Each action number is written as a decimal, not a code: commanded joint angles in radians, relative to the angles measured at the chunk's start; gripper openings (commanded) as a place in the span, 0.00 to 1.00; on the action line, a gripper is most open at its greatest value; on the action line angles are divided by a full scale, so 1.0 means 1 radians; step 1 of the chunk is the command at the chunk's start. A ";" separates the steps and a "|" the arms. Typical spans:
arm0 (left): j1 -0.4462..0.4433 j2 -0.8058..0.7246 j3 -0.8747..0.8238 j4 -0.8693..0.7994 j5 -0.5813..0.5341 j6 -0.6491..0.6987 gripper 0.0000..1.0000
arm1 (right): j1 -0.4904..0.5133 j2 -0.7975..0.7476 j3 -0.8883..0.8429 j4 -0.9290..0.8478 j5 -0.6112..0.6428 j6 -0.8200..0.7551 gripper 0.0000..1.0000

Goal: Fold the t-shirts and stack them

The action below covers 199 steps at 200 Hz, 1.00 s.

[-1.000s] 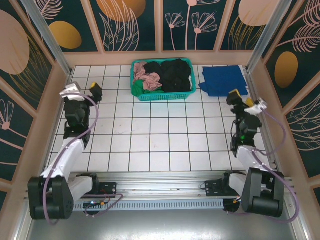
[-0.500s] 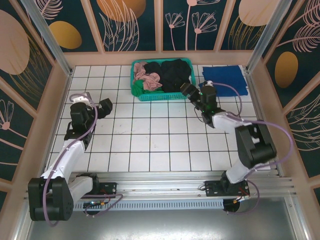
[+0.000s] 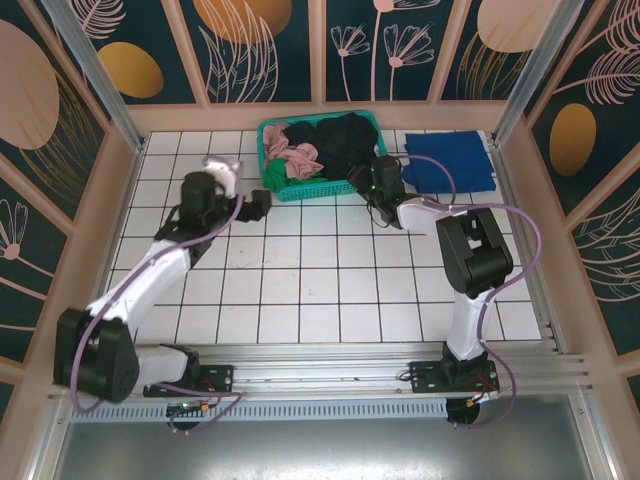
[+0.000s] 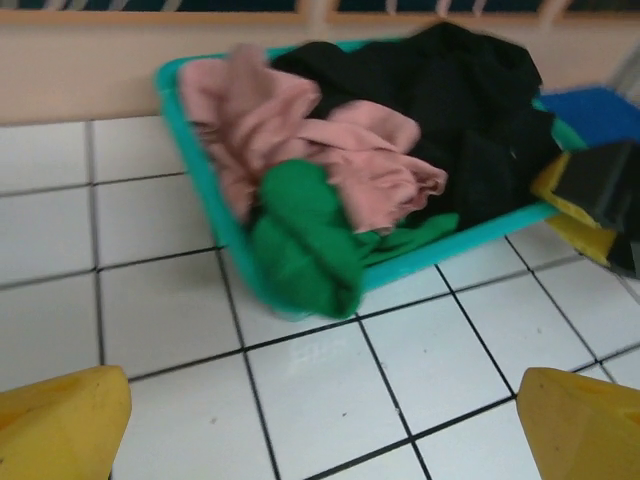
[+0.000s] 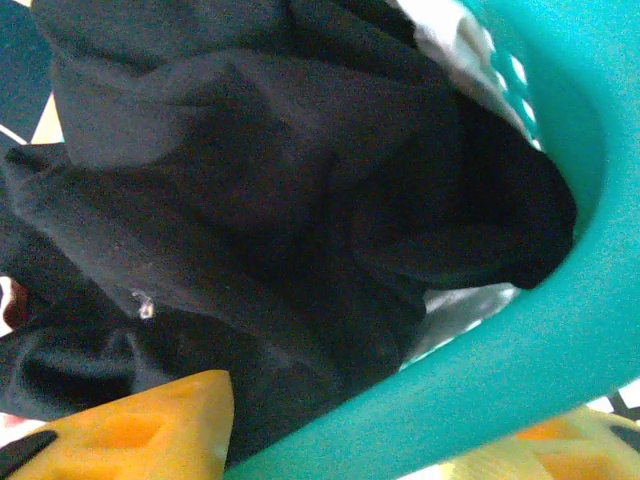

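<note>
The black t-shirt [image 3: 342, 143] lies crumpled in the right half of the teal basket [image 3: 318, 190] at the back of the table. It shows close up in the right wrist view as black cloth [image 5: 260, 200]. The royal-blue t-shirt [image 3: 450, 160] lies folded flat to the right of the basket. My right gripper [image 3: 363, 182] is at the basket's front right corner. It is open, and its yellow fingers [image 5: 140, 430] straddle the basket rim [image 5: 480, 380] and the edge of the black cloth. My left gripper [image 3: 260, 205] hovers open over bare tiles just in front of the basket's left end, fingers [image 4: 60, 425] wide apart.
Pink cloth [image 4: 300, 140] and green cloth [image 4: 305, 245] fill the basket's left half, and the green one hangs over the front rim. Wooden walls [image 3: 320, 115] close in the white tiled table [image 3: 300, 270] at the back and sides. Open tiles stretch in front of the basket.
Both arms swung in from the table's sides toward the basket. The right gripper reached the basket's front right corner and its jaws narrowed. The left gripper moved right and stayed wide.
</note>
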 commanded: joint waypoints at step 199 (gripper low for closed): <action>-0.247 0.973 1.028 -0.575 -0.113 0.462 0.69 | -0.541 -0.827 -0.647 -0.172 -0.231 -0.176 0.72</action>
